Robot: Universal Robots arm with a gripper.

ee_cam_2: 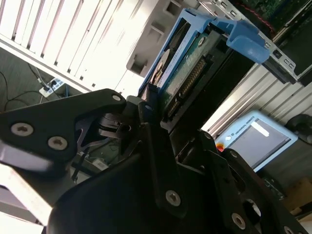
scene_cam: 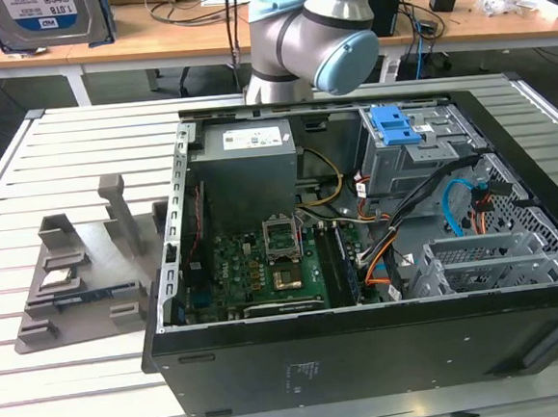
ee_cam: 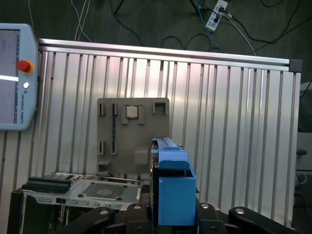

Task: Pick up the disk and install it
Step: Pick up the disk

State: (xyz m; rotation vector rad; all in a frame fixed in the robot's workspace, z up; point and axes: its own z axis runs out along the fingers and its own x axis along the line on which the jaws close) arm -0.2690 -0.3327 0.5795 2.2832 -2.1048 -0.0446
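Observation:
My gripper [ee_cam_2: 153, 105] is shut on the disk [ee_cam_2: 185, 73], a hard drive clipped in a bright blue carrier frame, holding it by one end. In the first wrist view the blue carrier [ee_cam: 173, 187] stands on edge between the black fingers [ee_cam: 97, 214], high above the slatted table. In the exterior view the disk [scene_cam: 44, 19] hangs at the top of that view's left, its white-and-blue label facing the camera, well above and away from the open computer case [scene_cam: 367, 346].
The case lies on its side with the grey power supply [scene_cam: 246, 163], motherboard [scene_cam: 274, 262], a blue latch [scene_cam: 393, 124] on the drive cage [scene_cam: 420, 164] and loose cables. A grey fixture plate [scene_cam: 81, 272] sits beside it. A teach pendant [ee_cam: 14, 78] rests at the table edge.

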